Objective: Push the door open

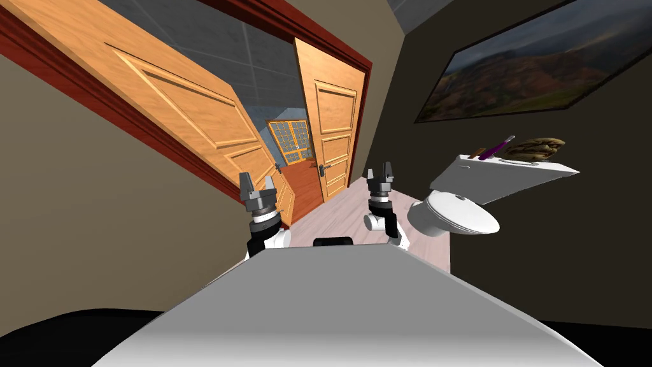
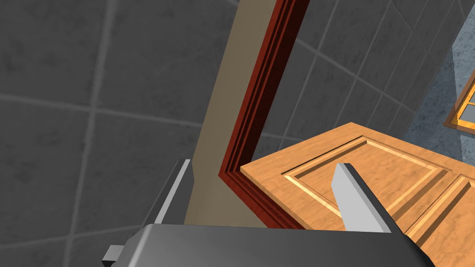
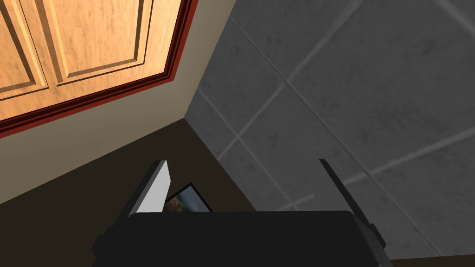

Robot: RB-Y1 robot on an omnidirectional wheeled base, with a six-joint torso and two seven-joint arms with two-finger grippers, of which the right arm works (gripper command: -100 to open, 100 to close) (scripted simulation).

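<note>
The wooden double door (image 1: 191,121) is seen partly open, the left gripper (image 1: 258,185) and right gripper (image 1: 379,173) being held with fingers apart

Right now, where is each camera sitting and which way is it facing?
Head view: on the head, looking steeply down and forward at the left door, right door and toilet; left gripper and right gripper show.
Left wrist view: on the left hand, looking up at the left door's top corner and red frame; its open fingers show.
Right wrist view: on the right hand, looking up at the ceiling; its open fingers show.
Shared: both wrist views catch the frame and ceiling.
</note>
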